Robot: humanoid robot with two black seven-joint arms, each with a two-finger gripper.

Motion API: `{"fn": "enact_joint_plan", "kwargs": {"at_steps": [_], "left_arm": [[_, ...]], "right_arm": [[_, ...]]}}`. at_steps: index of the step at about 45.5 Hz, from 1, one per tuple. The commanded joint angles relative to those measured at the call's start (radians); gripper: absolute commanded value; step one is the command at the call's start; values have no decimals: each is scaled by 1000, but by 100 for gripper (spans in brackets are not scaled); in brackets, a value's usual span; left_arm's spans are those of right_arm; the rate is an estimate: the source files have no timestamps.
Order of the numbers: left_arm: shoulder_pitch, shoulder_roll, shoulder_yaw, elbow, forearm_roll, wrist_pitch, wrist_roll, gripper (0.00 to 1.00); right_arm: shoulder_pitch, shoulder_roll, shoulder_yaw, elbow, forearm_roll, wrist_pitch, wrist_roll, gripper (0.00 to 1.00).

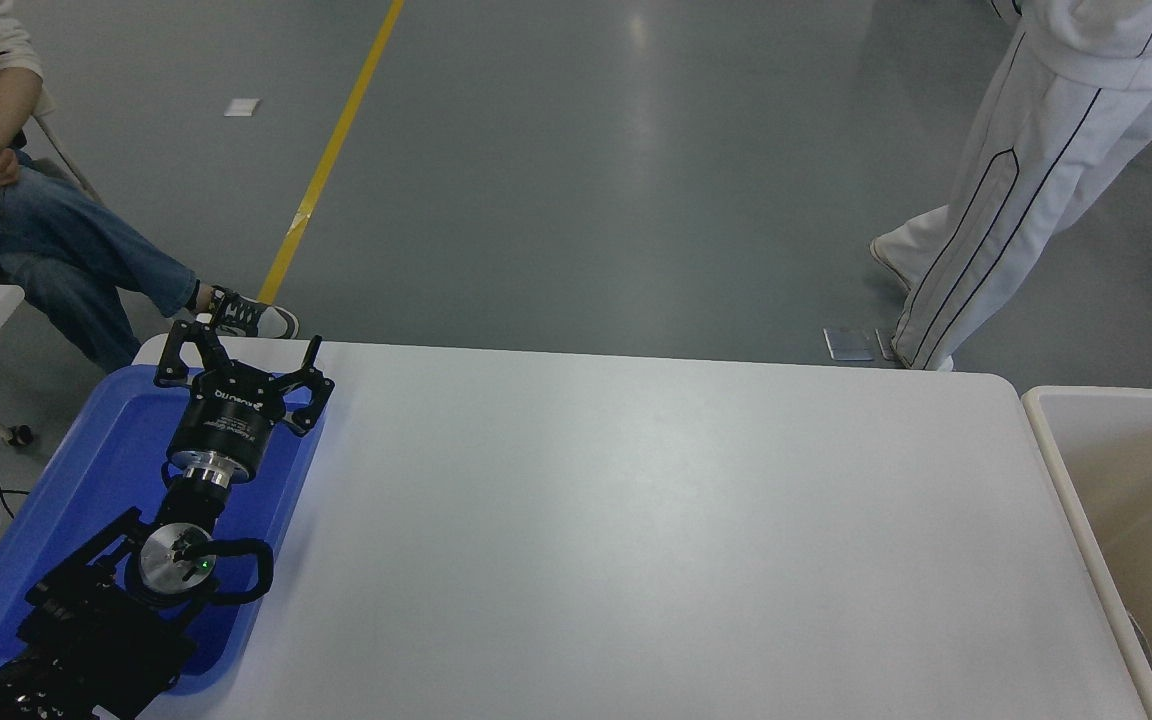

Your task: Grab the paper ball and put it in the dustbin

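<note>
The paper ball is out of view. The dustbin [1064,470], with a thick white rim and beige inside, stands just past the table's right edge and is cut off by the picture. My left gripper [241,348] is parked over the far end of a blue tray at the left, open, with nothing between its fingers. My right arm does not show.
The shallow blue tray [86,470] lies along the white table's [656,540] left edge under my left arm. A seated person's legs [56,260] are beyond the far left corner. A person in white trousers [1026,200] walks on the floor beyond the far right.
</note>
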Motion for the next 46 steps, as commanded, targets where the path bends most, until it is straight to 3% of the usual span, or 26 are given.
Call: {"fn": "enact_joint_plan", "kwargs": {"at_steps": [1, 6, 13, 29, 39, 46], "left_arm": [[0, 0, 0, 1, 1, 0, 0, 100], [0, 0, 0, 1, 0, 0, 0, 100], [0, 0, 0, 0, 0, 0, 0, 100], [-1, 0, 0, 0, 0, 0, 0, 100], [-1, 0, 0, 0, 0, 0, 0, 100], [0, 0, 0, 0, 0, 0, 0, 100]], "right_arm": [[-3, 11, -12, -2, -2, -36, 0, 51], [-2, 6, 3, -9, -2, -63, 0, 84], [-2, 14, 2, -12, -2, -83, 0, 95], [23, 13, 49, 10, -1, -79, 0, 99], [31, -55, 526, 66, -2, -71, 0, 100], [20, -113, 701, 186, -4, -71, 0, 100]]}}
